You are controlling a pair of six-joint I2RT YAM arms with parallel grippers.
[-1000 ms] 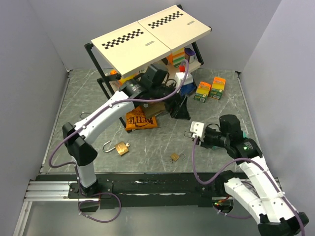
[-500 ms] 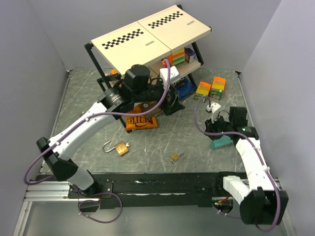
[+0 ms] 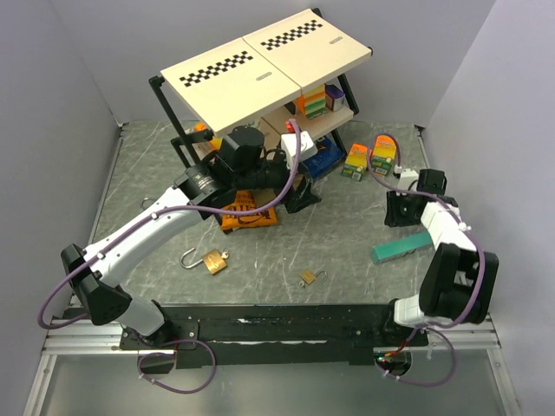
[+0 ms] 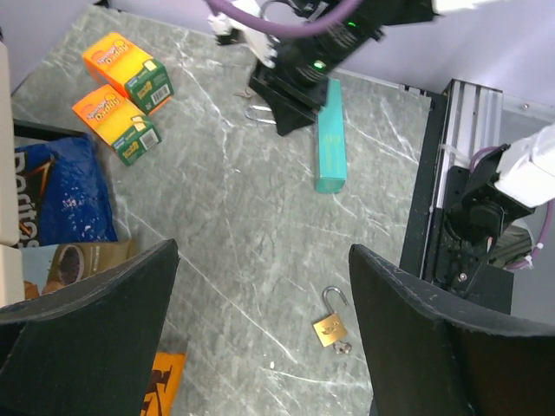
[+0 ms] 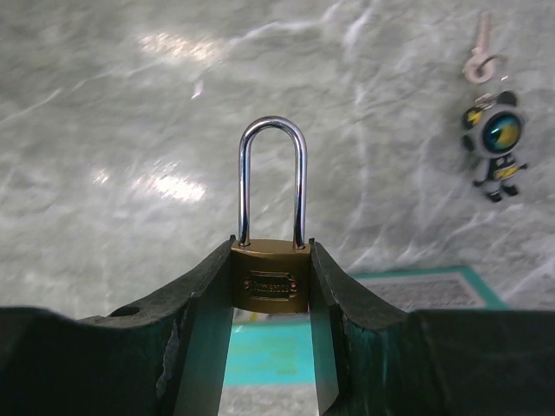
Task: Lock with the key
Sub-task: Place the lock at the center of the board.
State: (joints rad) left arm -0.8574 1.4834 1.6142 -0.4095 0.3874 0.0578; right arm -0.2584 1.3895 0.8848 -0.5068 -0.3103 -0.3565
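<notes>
Now that our right hand (image 5: pixel 270 251) has swung to the right, clamped on the small brass padlock (image 5: pixel 270 286), the key (image 5: pixel 479 52) lies close on the tabletop (image 5: pixel 130 104). Our left hand (image 4: pixel 263 256) hangs wide apart.

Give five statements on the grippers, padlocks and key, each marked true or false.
1. The right gripper clamps a brass padlock by its body. True.
2. Its shackle stands open. False: both legs sit in the body.
3. The left gripper holds the key. False: it is open and empty; the key lies on the table.
4. A teal box lies on the table. True.
5. A small padlock on the table has an open shackle. True.
</notes>
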